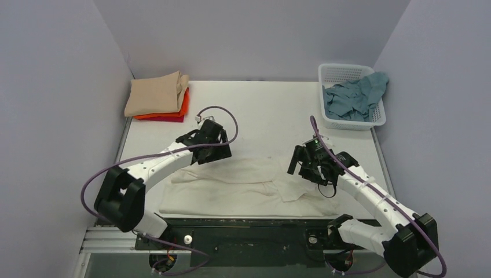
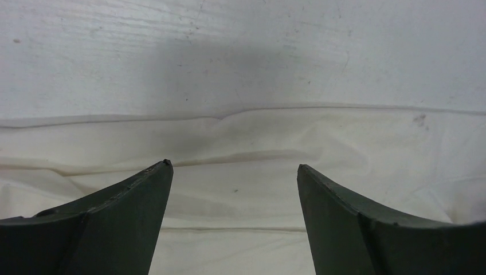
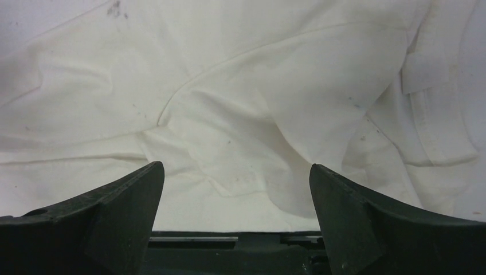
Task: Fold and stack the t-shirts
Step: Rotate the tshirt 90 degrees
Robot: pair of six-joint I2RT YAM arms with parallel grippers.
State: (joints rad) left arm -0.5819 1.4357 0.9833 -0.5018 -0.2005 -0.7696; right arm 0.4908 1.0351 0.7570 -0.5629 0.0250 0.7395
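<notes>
Red shirt (image 1: 171, 119), far-left of the cream shirt (image 1: 231, 188), mostly hidden: just a sliver under orange shirt (image 1: 184, 104) and tan shirt (image 1: 153, 97). Cream shirt's far-left corner covered by left arm (image 1: 168, 158).

The cream-white shirt (image 3: 240, 86) is soft, matt cloth, creased and faintly speckled, while the white surface (image 2: 229, 51) under it looks hard and matt, with fine scratches and scuffs. The left claw (image 2: 234, 189) and right claw (image 3: 236, 183) have fingers of what looks like dark, matt plastic with a slightly grainy face. The basket (image 1: 347, 72) is white lattice plastic with a slight sheen, the teal shirt (image 1: 356, 98) is rumpled matt cloth, and the tan shirt (image 1: 153, 95), orange shirt (image 1: 185, 103) and red shirt (image 1: 171, 119) are smoother matt cloth.
</notes>
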